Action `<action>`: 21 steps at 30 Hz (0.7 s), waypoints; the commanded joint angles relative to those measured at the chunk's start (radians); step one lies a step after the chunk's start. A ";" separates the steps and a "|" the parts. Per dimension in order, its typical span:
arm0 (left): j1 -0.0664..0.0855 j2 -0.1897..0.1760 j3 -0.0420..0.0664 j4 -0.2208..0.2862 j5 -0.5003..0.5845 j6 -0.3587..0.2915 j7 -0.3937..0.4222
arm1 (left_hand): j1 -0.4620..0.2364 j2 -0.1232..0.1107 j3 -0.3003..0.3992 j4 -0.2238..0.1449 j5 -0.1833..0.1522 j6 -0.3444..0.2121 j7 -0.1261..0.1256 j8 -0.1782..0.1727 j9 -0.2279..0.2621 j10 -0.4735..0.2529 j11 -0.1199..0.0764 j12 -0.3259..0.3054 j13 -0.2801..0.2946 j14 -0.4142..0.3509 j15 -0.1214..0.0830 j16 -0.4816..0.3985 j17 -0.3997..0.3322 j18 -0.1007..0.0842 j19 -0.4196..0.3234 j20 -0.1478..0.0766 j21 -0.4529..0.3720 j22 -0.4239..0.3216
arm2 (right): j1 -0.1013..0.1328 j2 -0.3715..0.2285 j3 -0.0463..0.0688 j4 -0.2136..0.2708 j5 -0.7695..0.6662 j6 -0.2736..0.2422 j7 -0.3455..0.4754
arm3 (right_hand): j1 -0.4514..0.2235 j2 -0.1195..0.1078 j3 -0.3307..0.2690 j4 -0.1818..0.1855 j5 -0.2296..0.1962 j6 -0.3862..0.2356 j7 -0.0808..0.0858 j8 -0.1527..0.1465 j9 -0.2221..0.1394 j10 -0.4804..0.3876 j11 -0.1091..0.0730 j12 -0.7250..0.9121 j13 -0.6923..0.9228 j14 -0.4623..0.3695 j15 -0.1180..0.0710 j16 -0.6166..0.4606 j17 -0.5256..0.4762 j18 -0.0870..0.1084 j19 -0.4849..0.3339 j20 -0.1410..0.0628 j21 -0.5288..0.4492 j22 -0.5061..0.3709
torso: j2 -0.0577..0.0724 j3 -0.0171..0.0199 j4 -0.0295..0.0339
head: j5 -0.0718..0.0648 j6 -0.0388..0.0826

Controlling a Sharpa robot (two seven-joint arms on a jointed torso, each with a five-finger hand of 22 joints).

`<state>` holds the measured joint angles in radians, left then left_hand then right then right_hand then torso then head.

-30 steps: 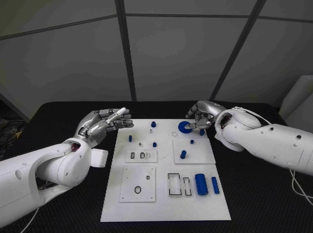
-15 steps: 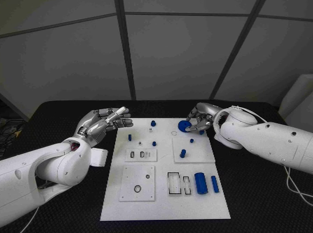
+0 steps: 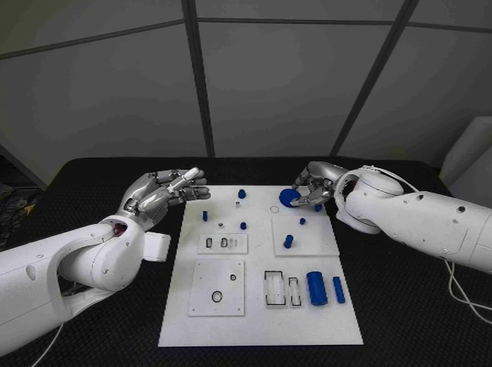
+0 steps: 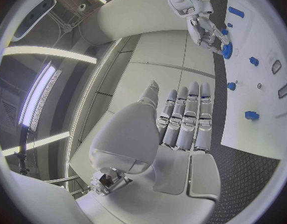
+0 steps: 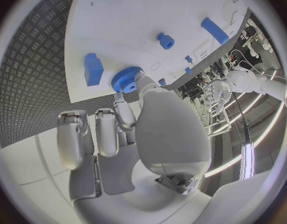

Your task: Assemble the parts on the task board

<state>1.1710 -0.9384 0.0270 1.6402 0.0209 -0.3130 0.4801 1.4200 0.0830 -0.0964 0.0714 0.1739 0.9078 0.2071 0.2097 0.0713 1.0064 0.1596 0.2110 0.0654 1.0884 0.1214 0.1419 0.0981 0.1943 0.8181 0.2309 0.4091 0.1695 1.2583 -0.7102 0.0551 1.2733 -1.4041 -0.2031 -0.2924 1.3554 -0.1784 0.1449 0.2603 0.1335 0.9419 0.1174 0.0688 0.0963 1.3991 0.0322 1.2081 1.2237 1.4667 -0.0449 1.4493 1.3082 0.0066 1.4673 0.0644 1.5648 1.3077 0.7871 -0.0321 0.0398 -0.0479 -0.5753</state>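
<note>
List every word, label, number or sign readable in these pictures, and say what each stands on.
None can be read: the task board, the blue parts, including the gear that the right hand pinches, and the left hand bear no legible print or marking.

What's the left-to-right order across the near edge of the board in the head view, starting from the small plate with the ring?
small white plate with the ring → rectangular frame slot → narrower slot → thick blue cylinder → slim blue bar.
</note>
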 commanded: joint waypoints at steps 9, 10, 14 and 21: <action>0.001 0.003 0.001 -0.003 -0.002 0.015 0.002 | -0.009 0.001 -0.008 -0.001 -0.005 0.007 0.001 -0.007 -0.001 0.010 0.000 -0.004 -0.001 -0.002 0.004 -0.005 -0.001 -0.013 -0.001 0.003 -0.004 -0.002 | -0.001 -0.001 -0.002 0.013 -0.025 -0.079 0.010 | 0.014 -0.007 -0.005 0.012 0.006 0.006 0.001 -0.002 0.001 0.010 0.002 0.019 0.018 0.062 0.006 0.019 0.042 -0.007 0.104 0.009 0.006 0.263 | 0.000 0.0005 0.0002 | -0.001 0.001; 0.001 0.004 0.001 -0.003 -0.002 0.016 0.002 | -0.009 0.001 -0.008 -0.001 -0.005 0.007 0.001 -0.007 -0.001 0.010 0.000 -0.004 -0.001 -0.002 0.004 -0.005 -0.001 -0.013 -0.001 0.003 -0.004 -0.002 | -0.001 -0.001 -0.002 0.015 -0.027 -0.083 0.013 | 0.015 -0.007 -0.005 0.012 0.006 0.006 0.001 -0.003 0.001 0.010 0.002 0.020 0.018 0.062 0.006 0.020 0.044 -0.007 0.104 0.009 0.006 0.263 | 0.000 0.0006 0.0002 | -0.001 0.001; 0.001 0.004 0.001 -0.004 -0.002 0.016 0.001 | -0.009 0.001 -0.008 -0.001 -0.005 0.007 0.001 -0.007 -0.001 0.010 0.000 -0.004 -0.001 -0.002 0.004 -0.005 -0.001 -0.013 -0.001 0.003 -0.004 -0.002 | -0.001 -0.002 -0.002 0.021 -0.031 -0.093 0.018 | 0.018 -0.008 -0.005 0.012 0.006 0.005 0.002 -0.003 0.002 0.011 0.002 0.023 0.022 0.063 0.006 0.022 0.049 -0.007 0.104 0.009 0.006 0.263 | 0.001 0.0005 0.0001 | 0.000 0.001; 0.001 0.003 0.001 -0.005 -0.002 0.016 0.000 | -0.009 0.001 -0.008 -0.001 -0.005 0.007 0.001 -0.007 -0.001 0.010 0.000 -0.004 -0.001 -0.002 0.004 -0.005 -0.001 -0.013 -0.001 0.003 -0.004 -0.002 | -0.001 -0.002 -0.002 0.023 -0.035 -0.078 0.016 | 0.021 -0.008 -0.005 0.012 0.007 0.005 0.002 -0.003 0.002 0.010 0.002 0.024 0.024 0.064 0.006 0.024 0.053 -0.007 0.104 0.010 0.006 0.263 | 0.001 0.0001 0.0002 | 0.000 0.001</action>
<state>1.1708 -0.9357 0.0270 1.6351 0.0209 -0.3104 0.4782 1.4200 0.0830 -0.0992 0.0686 0.1739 0.9078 0.2071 0.2060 0.0713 1.0064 0.1596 0.2110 0.0654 1.0884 0.1214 0.1421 0.0982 0.1942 0.8182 0.2309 0.4092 0.1685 1.2551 -0.7122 0.0531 1.2936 -1.4265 -0.2709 -0.2854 1.3699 -0.1852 0.1403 0.2649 0.1335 0.9420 0.1174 0.0689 0.0968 1.4025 0.0358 1.2276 1.2463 1.4668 -0.0449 1.4697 1.3079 0.0070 1.4637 0.0680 1.5677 1.3076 0.7875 -0.0317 0.0394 -0.0487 -0.5738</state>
